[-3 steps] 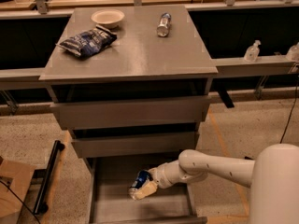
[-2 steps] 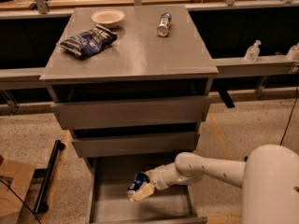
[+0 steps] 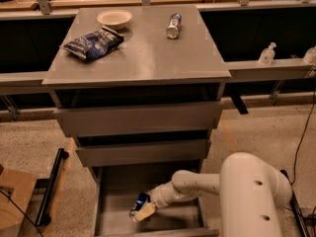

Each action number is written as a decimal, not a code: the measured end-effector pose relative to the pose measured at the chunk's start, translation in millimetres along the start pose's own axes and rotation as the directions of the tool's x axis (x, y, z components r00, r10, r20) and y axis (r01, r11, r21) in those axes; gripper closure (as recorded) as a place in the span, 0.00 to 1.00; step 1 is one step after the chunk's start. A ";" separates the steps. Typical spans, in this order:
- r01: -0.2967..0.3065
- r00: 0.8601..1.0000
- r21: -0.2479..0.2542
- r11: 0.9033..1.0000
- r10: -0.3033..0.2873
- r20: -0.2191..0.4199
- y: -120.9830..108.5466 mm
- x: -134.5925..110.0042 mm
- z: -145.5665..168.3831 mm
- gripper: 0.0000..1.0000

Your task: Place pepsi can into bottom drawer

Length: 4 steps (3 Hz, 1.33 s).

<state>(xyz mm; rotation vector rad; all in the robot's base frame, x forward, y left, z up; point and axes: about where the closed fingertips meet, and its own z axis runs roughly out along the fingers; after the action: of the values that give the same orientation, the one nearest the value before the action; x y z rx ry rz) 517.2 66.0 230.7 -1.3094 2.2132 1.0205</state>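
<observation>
The bottom drawer [image 3: 114,186] of the grey cabinet is pulled out toward me, showing its flat grey floor. My white arm reaches down into it from the right. My gripper [image 3: 142,210] is low inside the drawer, left of centre, with its pale fingers around the dark-blue pepsi can [image 3: 139,204]. The can is tilted and sits close to the drawer floor; I cannot tell whether it touches the floor.
On the cabinet top lie a crinkled blue chip bag [image 3: 92,44], a white bowl [image 3: 114,19] and a slim silver-and-blue can [image 3: 173,25] on its side. The two upper drawers [image 3: 138,121] are nearly shut. A cardboard box [image 3: 15,201] and a black bar [image 3: 51,185] lie on the left floor.
The arm has drawn in to the left and the gripper with the can has sunk slightly lower in the drawer.
</observation>
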 end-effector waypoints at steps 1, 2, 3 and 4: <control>-0.009 0.999 -0.013 1.000 0.008 -0.044 -3.2 22.0 44.7 1.00; -0.038 0.998 0.026 0.999 0.039 -0.040 -10.5 29.9 69.5 0.82; -0.048 0.997 0.069 0.996 0.052 -0.061 -20.0 33.4 93.2 0.51; -0.055 0.996 0.087 0.995 0.061 -0.066 -22.2 35.4 97.4 0.27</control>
<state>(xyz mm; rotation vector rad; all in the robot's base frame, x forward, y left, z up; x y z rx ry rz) 514.4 110.5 134.5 -1.2678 2.3311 0.9028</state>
